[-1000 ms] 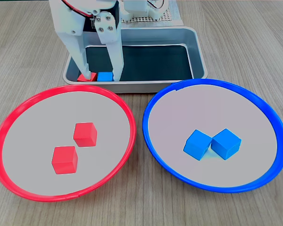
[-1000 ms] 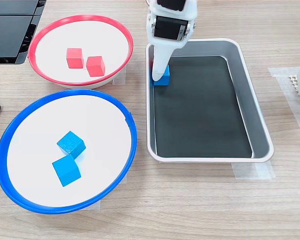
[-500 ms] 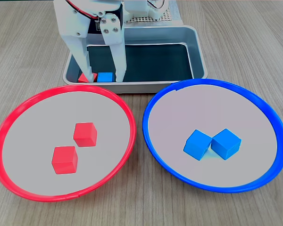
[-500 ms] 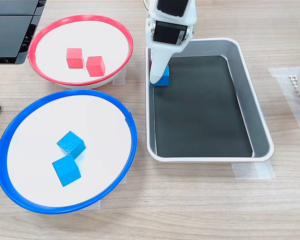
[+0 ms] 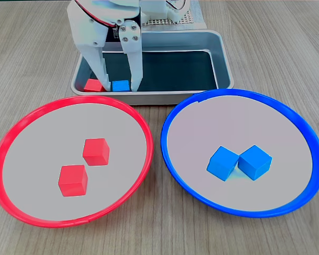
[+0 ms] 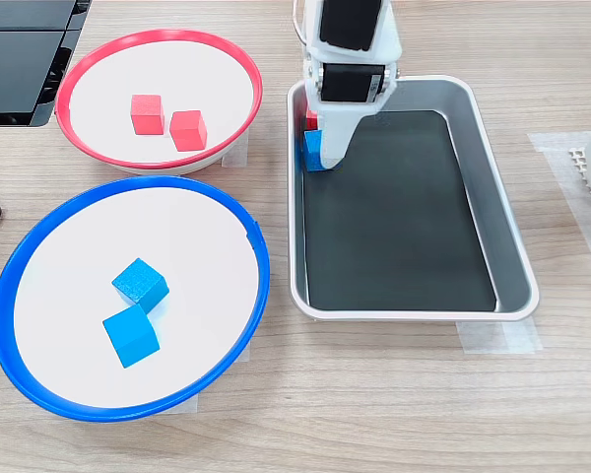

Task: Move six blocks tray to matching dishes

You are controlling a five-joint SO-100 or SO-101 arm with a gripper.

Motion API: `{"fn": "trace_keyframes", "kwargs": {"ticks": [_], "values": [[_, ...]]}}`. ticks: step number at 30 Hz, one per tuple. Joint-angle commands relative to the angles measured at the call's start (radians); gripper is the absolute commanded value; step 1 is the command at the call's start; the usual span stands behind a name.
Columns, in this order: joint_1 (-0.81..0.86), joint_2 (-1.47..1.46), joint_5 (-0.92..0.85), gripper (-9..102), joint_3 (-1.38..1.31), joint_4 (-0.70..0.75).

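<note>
In the tray (image 5: 224, 53) (image 6: 513, 258), a blue block (image 5: 119, 85) (image 6: 312, 151) lies beside a red block (image 5: 93, 84) (image 6: 311, 120) in one corner. My gripper (image 5: 120, 88) (image 6: 331, 158) is down there, open, one white finger on each side of the blue block; the red block sits just outside the left finger in a fixed view. The red-rimmed dish (image 5: 5, 139) (image 6: 79, 57) holds two red blocks (image 5: 95, 151) (image 5: 73, 180). Two blue blocks (image 5: 222, 163) (image 5: 254, 162) rest touching in the blue-rimmed dish (image 5: 308, 133) (image 6: 10, 268).
The two dishes sit side by side on the wooden table, close to the tray's long rim. A dark device (image 6: 20, 59) lies at the table edge beyond the red dish. A white perforated base (image 5: 170, 21) stands behind the tray.
The gripper has shifted a little across the tray corner, one finger coming off the red block, which now shows more fully. The blue block stays between the fingers.
</note>
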Motion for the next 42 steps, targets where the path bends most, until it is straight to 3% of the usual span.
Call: {"fn": "trace_keyframes", "kwargs": {"ticks": [1, 5, 7, 10, 14, 17, 19, 24, 32, 34, 37, 42], "values": [[-0.029, 0.037, 0.005, 0, 0.008, 0.012], [-0.141, 0.109, 0.141, 0, 0.035, 0.149], [-0.284, 0.178, 0.336, 0, 0.034, 0.311], [-0.428, 0.215, 0.624, 0, -0.02, 0.383], [-0.492, 0.199, 0.994, 0, -0.143, 0.27], [-0.454, 0.152, 1.132, 0, -0.213, 0.101], [-0.414, 0.106, 1.22, 0, -0.241, -0.092], [-0.405, 0.071, 1.272, 1, -0.229, -0.261], [-0.411, 0.057, 1.328, 20, -0.164, -0.244], [-0.41, 0.077, 1.33, 21, -0.143, -0.218], [-0.41, 0.138, 1.264, 3, -0.104, -0.149], [-0.29, 0.327, 1.143, 0, 0.012, 0.153]]}}
